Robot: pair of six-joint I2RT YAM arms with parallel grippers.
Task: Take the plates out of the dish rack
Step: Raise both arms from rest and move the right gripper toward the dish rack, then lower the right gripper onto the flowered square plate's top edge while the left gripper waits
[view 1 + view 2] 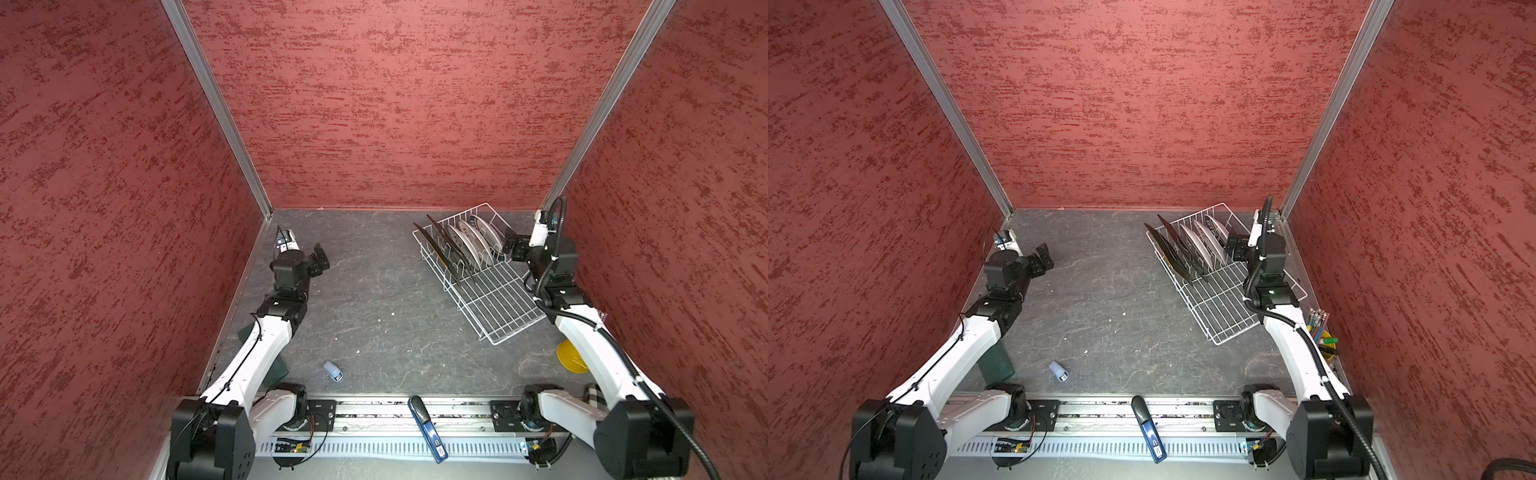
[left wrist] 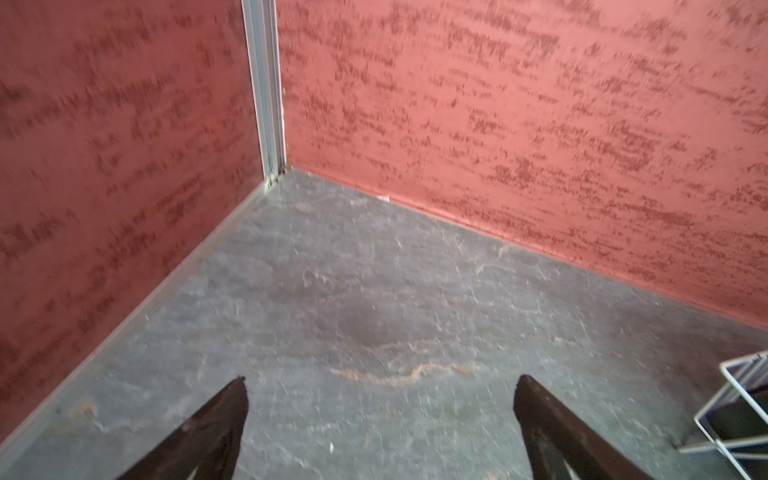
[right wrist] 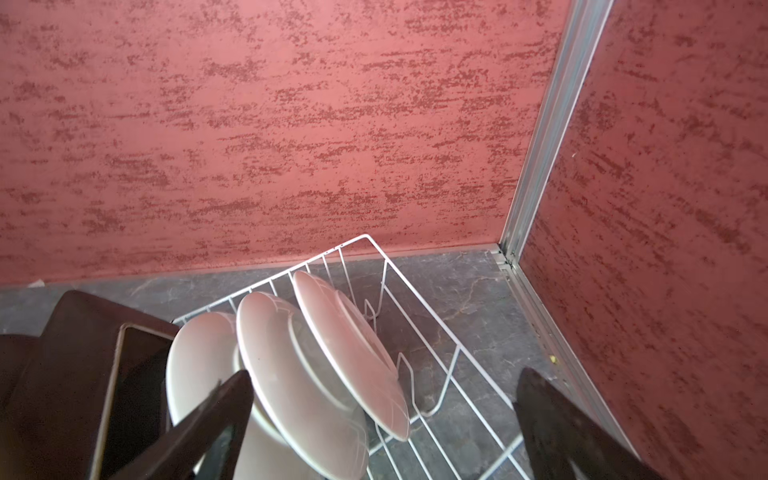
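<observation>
The dish rack (image 1: pixel 500 305) (image 1: pixel 1223 309), a white wire basket, sits at the back right in both top views. Its far end holds several upright plates: two square ones that look dark (image 1: pixel 441 248) (image 3: pixel 70 374) and three round white ones (image 1: pixel 478 243) (image 1: pixel 1202 243) (image 3: pixel 353 353). My right gripper (image 1: pixel 509 246) (image 1: pixel 1234 246) (image 3: pixel 384 374) stands open at the rack's right side, by the round plates and holding nothing. Far to the left, my left gripper (image 1: pixel 322 257) (image 1: pixel 1044 255) (image 2: pixel 382 377) hangs open and empty over bare table. A corner of the rack (image 2: pixel 744 399) shows in the left wrist view.
Red walls close in three sides. A small light-blue object (image 1: pixel 332 371) lies front centre. A blue-handled tool (image 1: pixel 428 432) lies across the front rail. A yellow object (image 1: pixel 571 356) sits under the right arm and a dark green block (image 1: pixel 994 365) under the left arm.
</observation>
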